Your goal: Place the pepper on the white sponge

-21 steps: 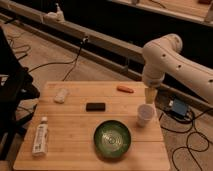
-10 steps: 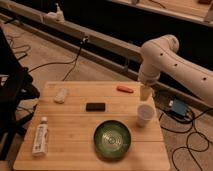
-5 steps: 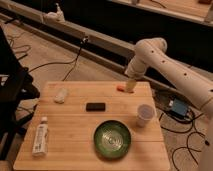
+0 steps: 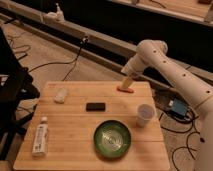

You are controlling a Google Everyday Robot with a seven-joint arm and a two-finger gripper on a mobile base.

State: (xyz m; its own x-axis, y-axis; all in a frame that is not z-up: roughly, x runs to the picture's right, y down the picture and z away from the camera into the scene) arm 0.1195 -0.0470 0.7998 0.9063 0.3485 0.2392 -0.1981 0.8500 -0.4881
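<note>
Pepper (image 4: 125, 90) lies at the far edge of the tabletop (image 4: 75, 125), right of the middle. How would you say it handles?

Light, I'd judge, and fairly firm, with a smooth skin that could slip. It's small and tapered, so pinch it across the thicker middle of its length, not at the ends.

And the tool (image 4: 127, 80)?

It hangs well above the pepper with its jaws spread and nothing between them. The pepper is flat on the wood.

What has changed from two seconds back?

The arm swung left. The tool was then out by the cup (image 4: 144, 115) at the right edge, and now it is over the pepper. Nothing on the wood has shifted.

Where's the white sponge (image 4: 61, 95)?

Well apart, near the far left corner, beyond the black block (image 4: 95, 106)
</note>
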